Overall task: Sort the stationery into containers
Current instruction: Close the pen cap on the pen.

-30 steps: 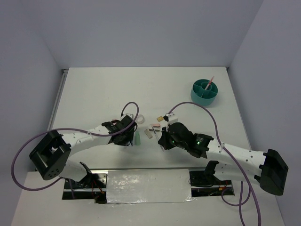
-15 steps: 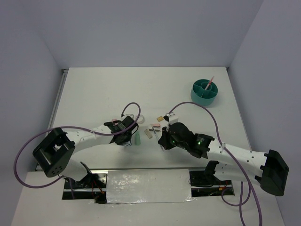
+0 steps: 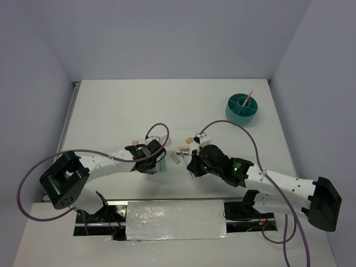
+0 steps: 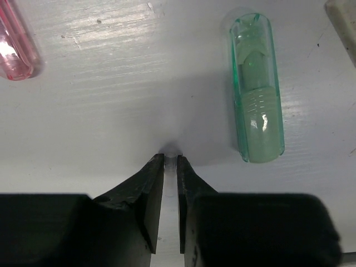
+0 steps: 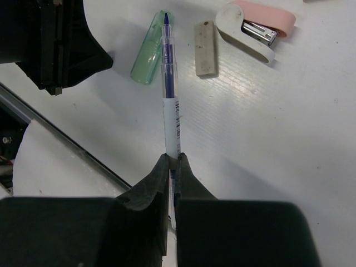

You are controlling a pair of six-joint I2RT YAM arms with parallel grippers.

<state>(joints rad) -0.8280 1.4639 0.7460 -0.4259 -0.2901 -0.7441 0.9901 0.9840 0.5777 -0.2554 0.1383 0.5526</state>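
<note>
— Low in the left wrist view, did the left gripper (image 4: 171, 158) just squeeze?
— Yes. A second ago its jaws were wide apart. Now they are almost shut, with only a thin gap, and nothing is in between.
— Where is the mint-green stub (image 4: 256, 89)?
— Lying flat on the table (image 4: 111, 100), just beside the jaws, toward the right of the frame. Nothing touches it.
— So it missed?
— I think so. It likely has to open again and slide over.
— And the right gripper (image 5: 172, 158)?
— No change. It is pinched tight on a blue pen (image 5: 170, 111). The teal organiser (image 3: 238, 119) sits far off at the upper right, so neither thing is sorted yet.
</note>
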